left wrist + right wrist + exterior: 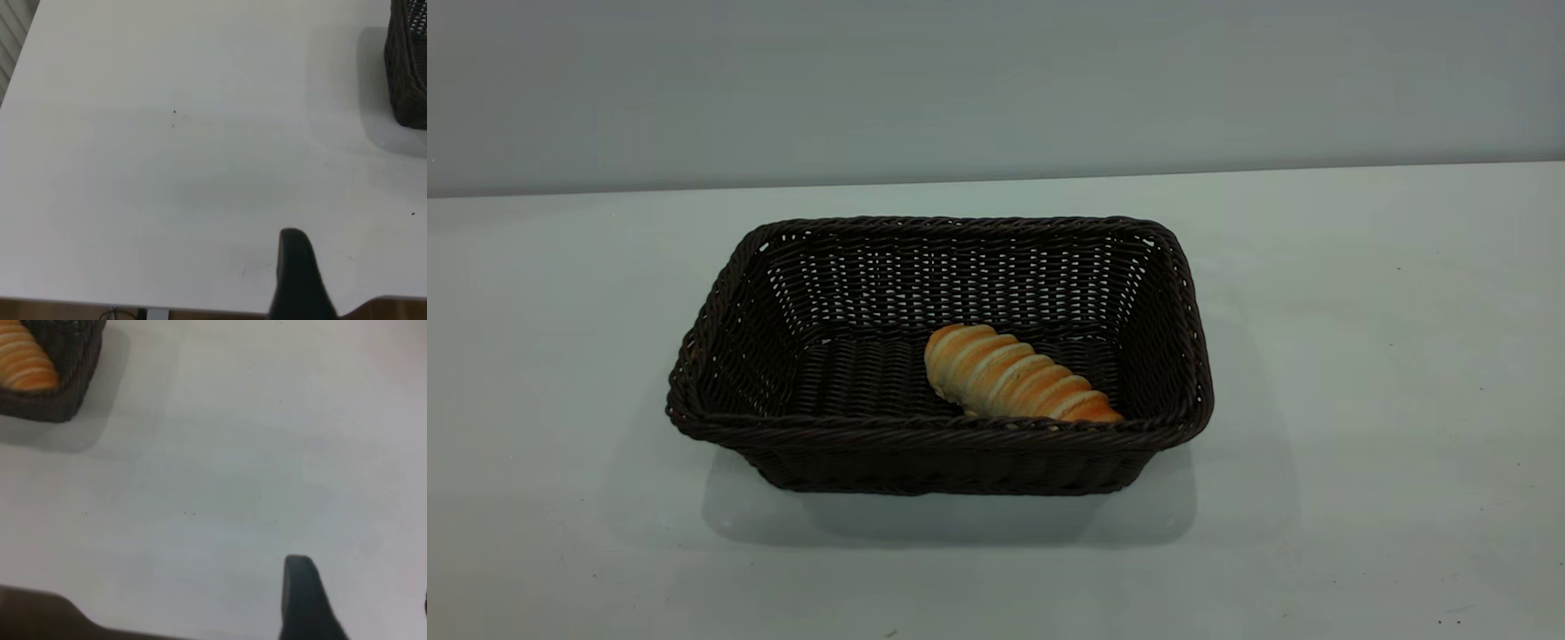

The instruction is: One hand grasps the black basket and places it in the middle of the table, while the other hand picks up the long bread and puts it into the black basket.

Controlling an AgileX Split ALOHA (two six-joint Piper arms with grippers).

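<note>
The black basket point(943, 467) stands in the middle of the white table point(1360, 356). The long bread point(1014, 378) lies inside it on the basket floor, towards the front right corner. Neither gripper shows in the exterior view. In the left wrist view, my left gripper point(363, 263) hovers over bare table near the table's edge, with one finger point(297, 273) showing and a corner of the basket point(408, 67) far off. In the right wrist view, my right gripper point(360, 587) is open and empty over bare table, away from the basket point(60, 393) and the bread point(23, 363).
A plain grey wall runs behind the table. The table's edge shows in the left wrist view point(200, 310) and in the right wrist view point(80, 620). A few tiny dark specks dot the tabletop.
</note>
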